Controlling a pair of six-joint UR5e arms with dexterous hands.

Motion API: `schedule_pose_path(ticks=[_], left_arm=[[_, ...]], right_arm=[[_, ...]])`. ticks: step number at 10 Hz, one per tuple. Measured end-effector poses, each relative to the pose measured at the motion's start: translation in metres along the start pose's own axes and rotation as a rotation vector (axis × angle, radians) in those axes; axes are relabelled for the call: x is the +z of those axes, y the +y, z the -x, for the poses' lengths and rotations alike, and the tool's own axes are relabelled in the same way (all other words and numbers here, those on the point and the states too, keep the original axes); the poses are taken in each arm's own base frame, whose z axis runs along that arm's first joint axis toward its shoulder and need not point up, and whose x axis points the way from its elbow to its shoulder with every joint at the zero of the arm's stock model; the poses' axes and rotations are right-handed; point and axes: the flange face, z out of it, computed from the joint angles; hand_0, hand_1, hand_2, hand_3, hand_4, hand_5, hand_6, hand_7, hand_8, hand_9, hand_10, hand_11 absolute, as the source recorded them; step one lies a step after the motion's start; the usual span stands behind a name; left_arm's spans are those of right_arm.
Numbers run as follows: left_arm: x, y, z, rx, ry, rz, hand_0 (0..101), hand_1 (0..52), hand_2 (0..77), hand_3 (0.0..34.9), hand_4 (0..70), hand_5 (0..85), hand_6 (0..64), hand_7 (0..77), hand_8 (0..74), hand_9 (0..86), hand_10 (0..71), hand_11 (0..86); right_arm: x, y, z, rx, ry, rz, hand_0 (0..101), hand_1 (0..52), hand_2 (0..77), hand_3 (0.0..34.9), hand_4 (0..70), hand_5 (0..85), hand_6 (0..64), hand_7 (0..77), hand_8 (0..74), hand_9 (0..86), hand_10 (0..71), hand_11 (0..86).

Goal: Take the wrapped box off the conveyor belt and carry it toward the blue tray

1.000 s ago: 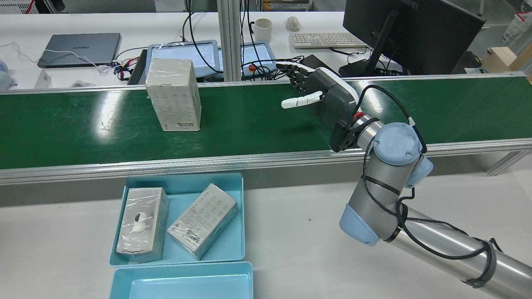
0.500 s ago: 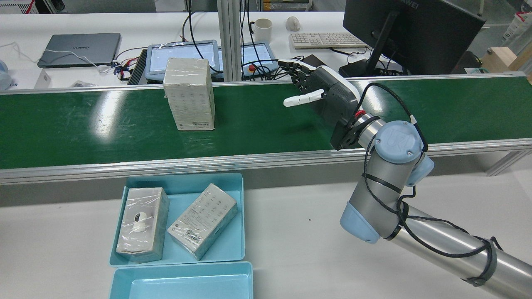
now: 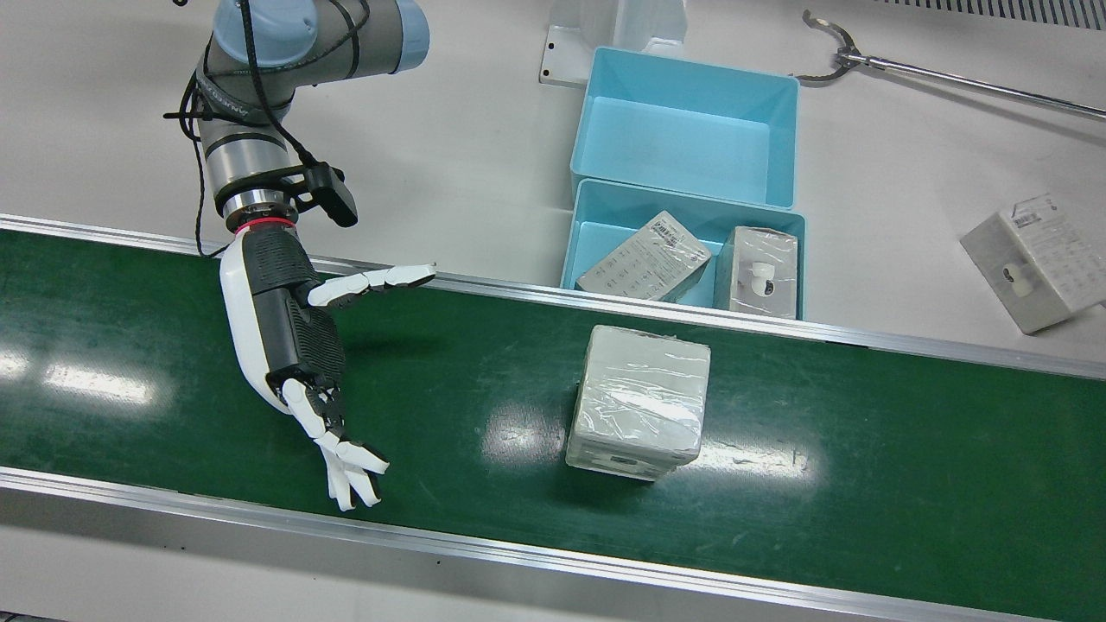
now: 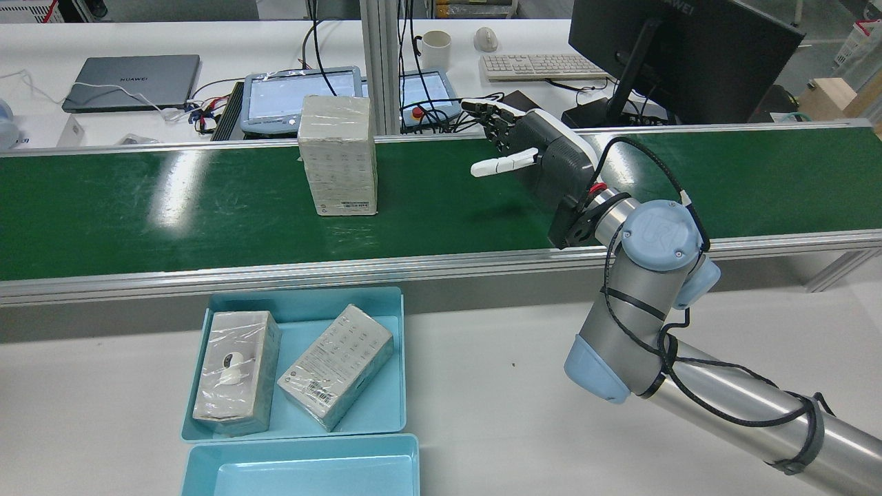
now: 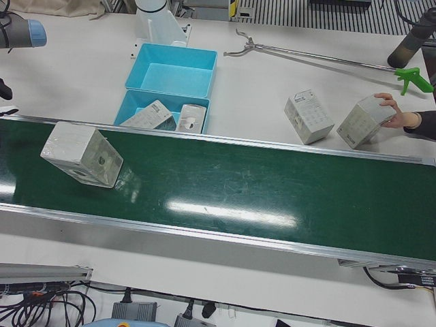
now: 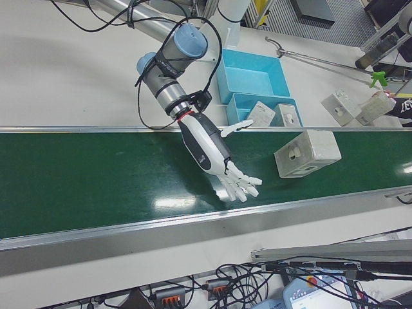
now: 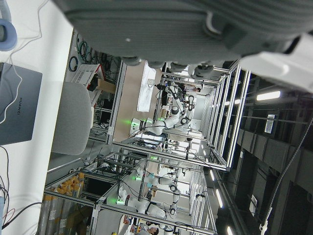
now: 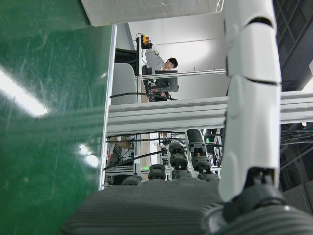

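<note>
The wrapped box (image 4: 339, 155) stands upright on the green conveyor belt (image 4: 138, 207); it also shows in the front view (image 3: 639, 402), the left-front view (image 5: 82, 155) and the right-front view (image 6: 308, 153). My right hand (image 4: 530, 155) is open over the belt, palm toward the box, a clear gap to the box's right in the rear view. The hand also shows in the front view (image 3: 289, 328) and the right-front view (image 6: 209, 148). The blue tray (image 4: 396, 358) sits on the table before the belt and holds two wrapped boxes. Only the palm of my left hand (image 7: 195, 24) shows, in its own view.
A second, empty blue tray (image 4: 303, 468) lies beside the first. Two loose boxes (image 5: 310, 116) and a person's hand (image 5: 402, 119) are on the table's far side, with a long grabber tool (image 3: 907, 69). A laptop (image 4: 131, 79) and monitor (image 4: 675, 55) stand behind the belt.
The wrapped box has moved right along the belt, closer to my right hand. The right hand has held its place.
</note>
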Motion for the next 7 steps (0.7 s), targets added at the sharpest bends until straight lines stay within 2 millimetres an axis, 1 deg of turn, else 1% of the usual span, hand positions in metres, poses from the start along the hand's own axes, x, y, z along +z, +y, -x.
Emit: schedule_pose_path(ticks=[7], left_arm=[[0.0,0.0,0.0,0.0,0.0,0.0,0,0.0,0.5,0.0,0.0,1.1,0.5,0.5,0.5,0.0,0.5,0.5]], right_arm=[[-0.0015,-0.0029,-0.0049,-0.005,0.008,-0.006,48,15.3,9.3,0.0,8.7,18.5,2.2,3.3,1.6,4.9,0.0,1.1]])
